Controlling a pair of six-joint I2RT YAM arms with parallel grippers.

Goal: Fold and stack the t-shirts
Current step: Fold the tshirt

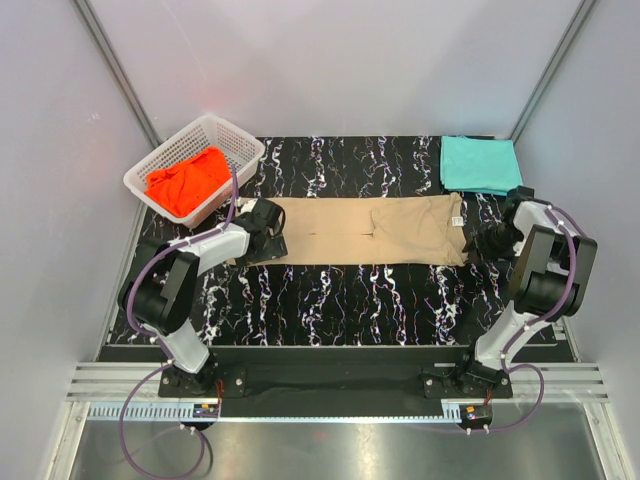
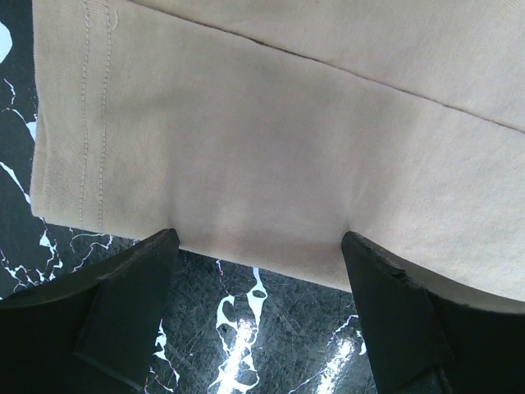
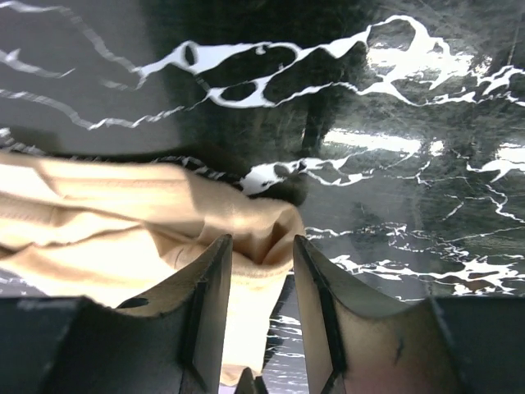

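Our left gripper (image 2: 258,240) is spread wide, both fingertips at the near hem of the tan t-shirt (image 2: 287,123), which lies flat ahead of them. Between our right gripper's (image 3: 261,246) jaws we see that shirt's bunched end, marbled table (image 3: 394,98) beyond.

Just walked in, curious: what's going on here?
Two robot arms are folding a tan t-shirt, laid out as a long strip on the table. The right gripper is part open at its right end; the left gripper hangs open at its left end. A teal t-shirt lies folded at the far right, and an orange-red t-shirt sits in the basket.
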